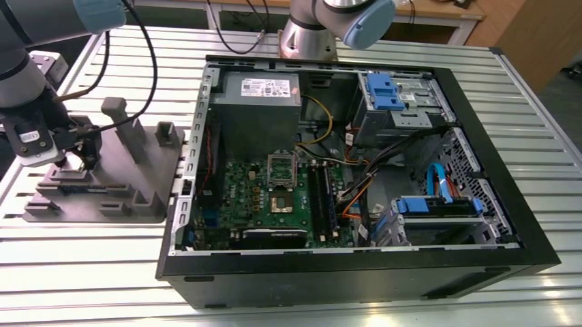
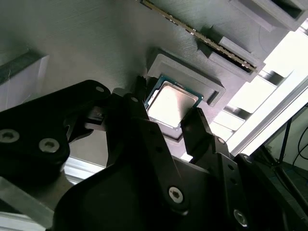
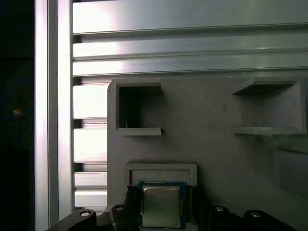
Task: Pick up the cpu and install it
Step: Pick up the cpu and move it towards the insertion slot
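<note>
Slatted metal table (image 1: 91, 272) carries a grey tray (image 1: 150, 184) with the cpu (image 2: 172, 102) seated in a recess. Gripper (image 2: 167, 111) straddles it; clamped or loose, I cannot tell.

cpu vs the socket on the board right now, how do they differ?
Place: the cpu lies in a recess of the grey tray outside the case; the socket sits on the green board inside it. Look: the cpu top is shiny silver; the socket is dark in the middle. Reach: the claw is right at the cpu, well away from the socket. Both are flat and squarish.
</note>
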`<move>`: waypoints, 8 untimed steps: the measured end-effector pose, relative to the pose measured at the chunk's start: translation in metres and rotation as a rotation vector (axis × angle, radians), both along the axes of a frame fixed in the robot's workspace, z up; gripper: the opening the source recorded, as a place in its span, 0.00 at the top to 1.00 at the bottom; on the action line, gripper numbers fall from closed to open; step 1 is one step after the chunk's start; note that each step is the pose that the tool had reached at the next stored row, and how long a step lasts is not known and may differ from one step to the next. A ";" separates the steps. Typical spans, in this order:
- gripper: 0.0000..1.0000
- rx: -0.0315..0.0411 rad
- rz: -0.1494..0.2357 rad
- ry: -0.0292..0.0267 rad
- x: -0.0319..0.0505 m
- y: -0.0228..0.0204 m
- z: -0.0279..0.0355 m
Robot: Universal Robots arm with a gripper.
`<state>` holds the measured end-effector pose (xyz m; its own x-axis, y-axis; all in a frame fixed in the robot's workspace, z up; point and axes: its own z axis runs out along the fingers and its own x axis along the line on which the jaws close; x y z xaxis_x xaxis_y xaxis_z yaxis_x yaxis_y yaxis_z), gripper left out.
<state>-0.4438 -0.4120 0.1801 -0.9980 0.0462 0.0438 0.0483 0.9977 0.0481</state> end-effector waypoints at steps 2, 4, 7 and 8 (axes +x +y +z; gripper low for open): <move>0.45 0.0000 0.000 0.0001 0.0000 0.0000 0.0000; 0.53 0.0000 0.000 0.0001 0.0000 0.0000 0.0000; 0.53 0.0000 0.000 0.0000 0.0000 0.0000 0.0000; 0.53 0.0000 0.000 0.0000 0.0000 0.0000 0.0000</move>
<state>-0.4438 -0.4120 0.1801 -0.9980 0.0461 0.0439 0.0482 0.9977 0.0481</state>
